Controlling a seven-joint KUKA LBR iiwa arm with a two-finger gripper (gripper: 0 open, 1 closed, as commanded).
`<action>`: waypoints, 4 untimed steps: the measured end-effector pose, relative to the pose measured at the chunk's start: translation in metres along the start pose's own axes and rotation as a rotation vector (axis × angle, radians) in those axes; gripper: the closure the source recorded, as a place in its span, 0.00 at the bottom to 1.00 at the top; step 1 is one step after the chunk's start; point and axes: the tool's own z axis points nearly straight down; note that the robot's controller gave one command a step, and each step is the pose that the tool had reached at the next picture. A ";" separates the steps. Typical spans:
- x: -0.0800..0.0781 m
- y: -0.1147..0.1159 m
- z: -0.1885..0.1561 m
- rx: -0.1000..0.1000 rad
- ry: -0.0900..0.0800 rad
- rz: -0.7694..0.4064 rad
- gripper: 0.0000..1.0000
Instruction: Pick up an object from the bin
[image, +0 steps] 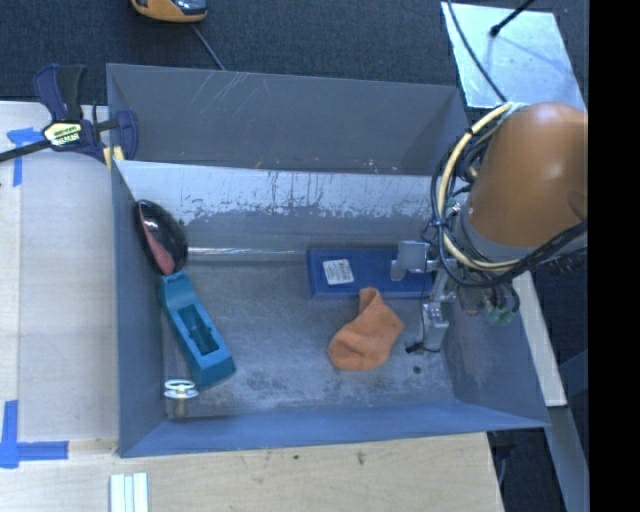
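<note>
Jaws' state unclear, gripper (432, 335) just beside orange cloth (366, 338), blue box (350, 272) behind, spoon (160, 235) well apart.

The blue box (355, 272) loses its right end behind the arm (520, 180), and its white label (338, 271) is too small to read. The top edge cuts off a yellow thing (170, 8).

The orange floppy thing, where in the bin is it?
In the camera view the orange cloth lump lies right of middle in the bin, just below the blue box, left of the gripper.
</note>
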 end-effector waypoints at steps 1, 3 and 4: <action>-0.002 0.000 -0.004 0.000 -0.008 -0.001 0.00; -0.026 0.033 0.082 0.001 -0.012 -0.109 0.00; -0.030 0.042 0.113 -0.002 -0.006 -0.094 0.00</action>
